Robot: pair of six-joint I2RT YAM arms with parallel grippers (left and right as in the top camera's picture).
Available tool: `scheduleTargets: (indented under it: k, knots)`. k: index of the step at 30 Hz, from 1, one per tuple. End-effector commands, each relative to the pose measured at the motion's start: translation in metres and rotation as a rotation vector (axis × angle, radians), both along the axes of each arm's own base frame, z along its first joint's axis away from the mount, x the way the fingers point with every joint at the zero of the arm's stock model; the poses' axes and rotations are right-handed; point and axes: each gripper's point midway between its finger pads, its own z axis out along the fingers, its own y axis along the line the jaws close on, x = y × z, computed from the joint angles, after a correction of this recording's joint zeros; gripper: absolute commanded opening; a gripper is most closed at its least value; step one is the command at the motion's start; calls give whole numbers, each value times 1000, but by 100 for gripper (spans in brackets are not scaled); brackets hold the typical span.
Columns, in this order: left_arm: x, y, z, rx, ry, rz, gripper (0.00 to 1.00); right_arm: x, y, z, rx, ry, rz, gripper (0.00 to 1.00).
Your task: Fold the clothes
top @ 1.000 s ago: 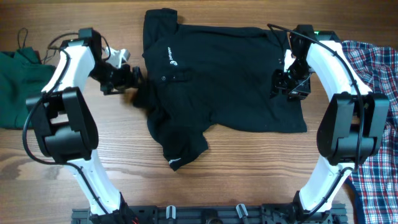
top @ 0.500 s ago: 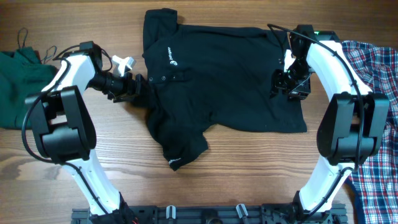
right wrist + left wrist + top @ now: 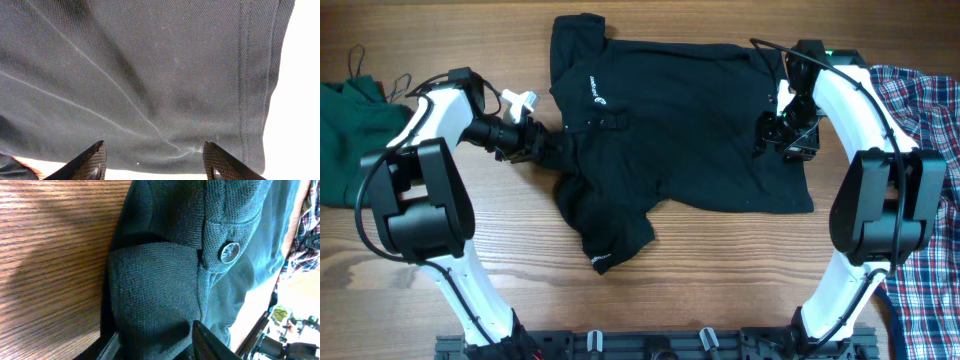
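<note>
Overhead, we see a wood-grain counter filling the frame. Black shirt lies mid-counter, long axis left-right, collar toward the left tool, hem toward the right tool. Left one has fabric by the button bunched between its fingers; clamped or not, we can't tell. Right one sits spread wide over the hem end.

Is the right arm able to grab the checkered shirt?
Probably yes: the plaid shirt lies close by with part of the right arm over it, and the right end effector sits open over the black shirt.
</note>
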Motion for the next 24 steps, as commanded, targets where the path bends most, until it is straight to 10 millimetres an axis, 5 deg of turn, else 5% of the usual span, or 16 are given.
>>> scheduleTargets:
  k: [1,6,13,18,21,24]
  knots:
    - [-4,-4,-4,-29,15,-2,39,4,3,8,16,-30,10,63]
    - [3,0,-3,-7,20,29,4,4,2,8,9,-29,11,63]
    - [25,38,27,234,59,108,4,5,2,8,9,-33,11,64]
    - [17,62,17,395,152,195,4,5,2,7,9,-34,11,64]
    - [8,61,13,393,192,201,15,5,2,7,9,-35,11,64]
    - [-1,67,5,437,247,237,55,5,2,7,9,-35,12,64]
